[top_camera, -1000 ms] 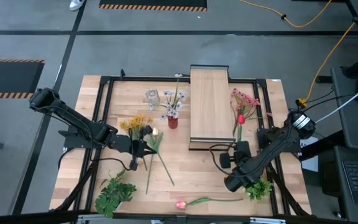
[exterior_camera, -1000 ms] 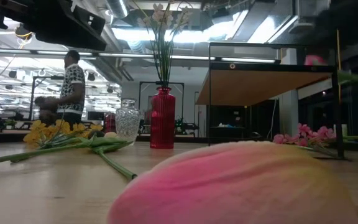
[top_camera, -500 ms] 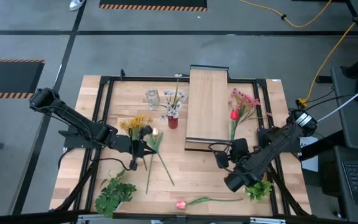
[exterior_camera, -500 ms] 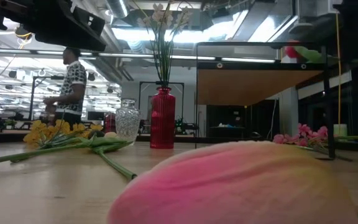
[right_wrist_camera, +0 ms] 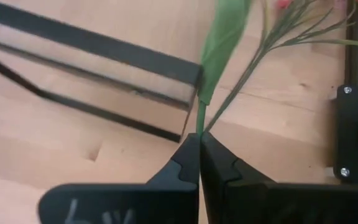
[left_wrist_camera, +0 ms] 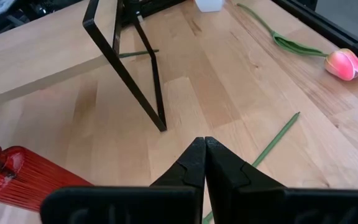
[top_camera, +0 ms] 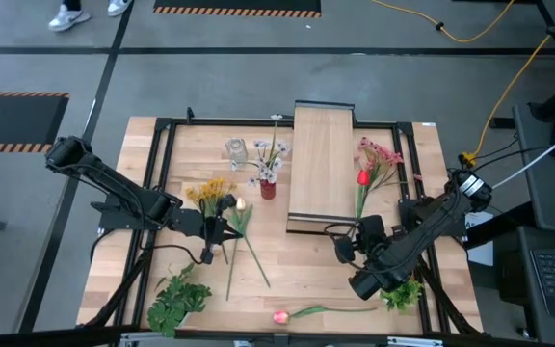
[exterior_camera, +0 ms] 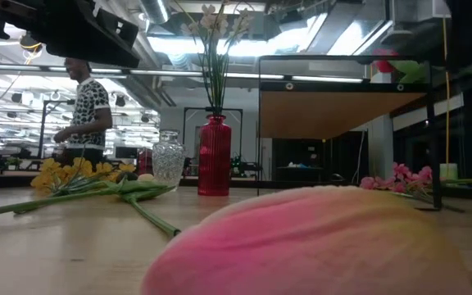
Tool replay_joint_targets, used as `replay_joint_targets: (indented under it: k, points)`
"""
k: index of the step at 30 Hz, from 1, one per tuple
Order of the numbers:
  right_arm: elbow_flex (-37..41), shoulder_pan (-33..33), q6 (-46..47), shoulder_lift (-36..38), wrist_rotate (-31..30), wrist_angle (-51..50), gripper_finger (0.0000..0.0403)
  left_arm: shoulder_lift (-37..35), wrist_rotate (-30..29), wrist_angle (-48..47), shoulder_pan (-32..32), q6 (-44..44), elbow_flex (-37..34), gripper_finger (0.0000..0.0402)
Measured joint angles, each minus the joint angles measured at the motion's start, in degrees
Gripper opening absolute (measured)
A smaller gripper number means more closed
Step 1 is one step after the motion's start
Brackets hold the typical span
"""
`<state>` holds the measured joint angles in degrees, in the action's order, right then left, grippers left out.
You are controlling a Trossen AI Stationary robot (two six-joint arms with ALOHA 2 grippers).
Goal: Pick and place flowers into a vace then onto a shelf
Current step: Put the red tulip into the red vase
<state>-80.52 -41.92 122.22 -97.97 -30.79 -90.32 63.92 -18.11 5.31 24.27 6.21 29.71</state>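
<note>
Looking at the red rose (top_camera: 362, 177) first, we find its bloom beside the right edge of the shelf (top_camera: 321, 159), with the green stem running down toward the right gripper (top_camera: 347, 245). In the right wrist view the fingers (right_wrist_camera: 188, 163) are pressed together on the base of that stem (right_wrist_camera: 199, 122), so the rose is pinched at its lower end (its leaf hangs just above the grip). The rose lies over the pink blossom spray (top_camera: 382, 154), which rests on the table (top_camera: 297, 280) to the right of the shelf.

The shelf stands near the middle of the table toward the far edge, its dark frame showing beneath the plank in the low view (exterior_camera: 334, 111). Left of it we see the small red vase (top_camera: 268, 188) holding white sprigs (top_camera: 270, 159), and just beyond that the clear glass vase (top_camera: 235, 150), standing upright with nothing in it.

Farther left, the yellow daisies (top_camera: 212, 191) lie flat on the table with their stems pointing toward the near edge. The left gripper (top_camera: 212, 234) sits right by those stems, its fingers (left_wrist_camera: 194, 163) shut tight with nothing between them. A pink tulip (top_camera: 280, 316) lies at the near edge, filling the front of the low view (exterior_camera: 318, 242). Two leafy green bunches (top_camera: 176, 301) rest at the near corners. A person (exterior_camera: 79, 111) stands in the room behind.
</note>
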Motion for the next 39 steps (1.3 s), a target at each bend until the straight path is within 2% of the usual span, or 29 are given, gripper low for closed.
replay_joint_targets:
  k: [11,20,25,31,39]
  points:
    - [-3.2,-0.7,-3.3,0.2,-1.5,0.4,0.0,0.0,0.0,0.0,0.0,-0.5,0.0,0.0004]
    - [-3.9,-1.8,-8.6,0.2,-11.5,2.1,0.0,0.0,0.0,0.0,0.0,-0.5,0.0,0.0005]
    - [-3.5,-1.8,-20.4,0.2,-16.9,12.3,0.0,0.0,0.0,0.0,0.0,-0.5,0.0,0.0005]
    - [-3.3,-1.9,-36.8,0.2,-26.4,22.6,0.0,0.0,0.0,0.6,0.0,-0.5,0.0,0.0005]
    - [-2.3,-1.9,-61.4,-0.1,-31.5,41.1,0.0,0.0,0.0,4.4,0.0,-0.4,0.0,0.0006]
